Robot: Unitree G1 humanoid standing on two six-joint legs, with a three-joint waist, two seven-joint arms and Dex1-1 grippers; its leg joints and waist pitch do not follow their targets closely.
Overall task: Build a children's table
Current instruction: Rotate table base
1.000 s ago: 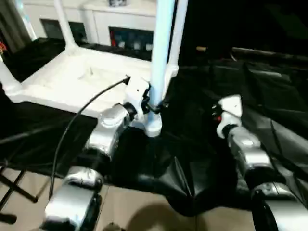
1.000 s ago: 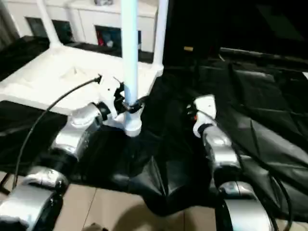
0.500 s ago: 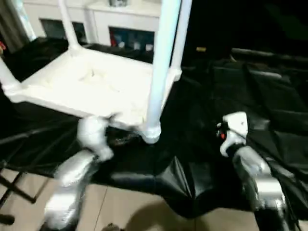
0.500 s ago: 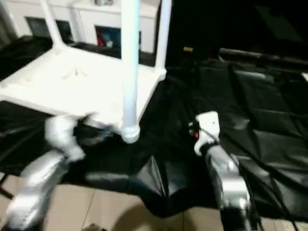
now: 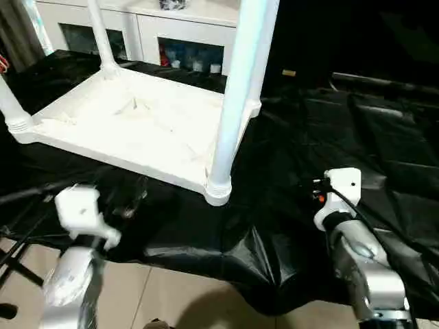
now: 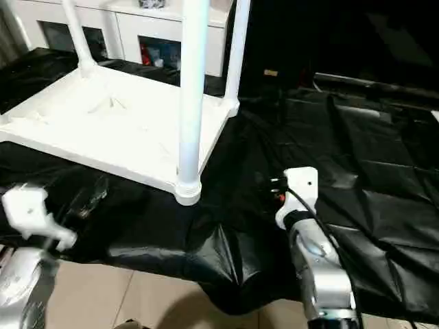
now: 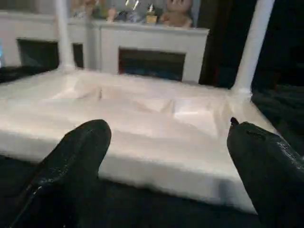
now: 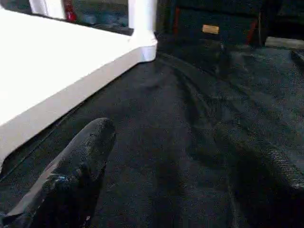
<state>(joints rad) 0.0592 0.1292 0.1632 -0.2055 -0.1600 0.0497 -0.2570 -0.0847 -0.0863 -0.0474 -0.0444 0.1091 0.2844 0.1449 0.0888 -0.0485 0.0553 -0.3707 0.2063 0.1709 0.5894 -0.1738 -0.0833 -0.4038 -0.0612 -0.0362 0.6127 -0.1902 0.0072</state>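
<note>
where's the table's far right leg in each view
left eye: far right leg, just behind the near leg
right eye: leg right of the near leg
left wrist: leg beside the cabinet
right wrist: leg above the black sheet
shared landmark: the table top corner under it

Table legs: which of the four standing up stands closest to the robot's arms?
The leg at the near right corner of the upturned table top, its socket overhanging the black sheet. The other legs rise from corners further off.
</note>
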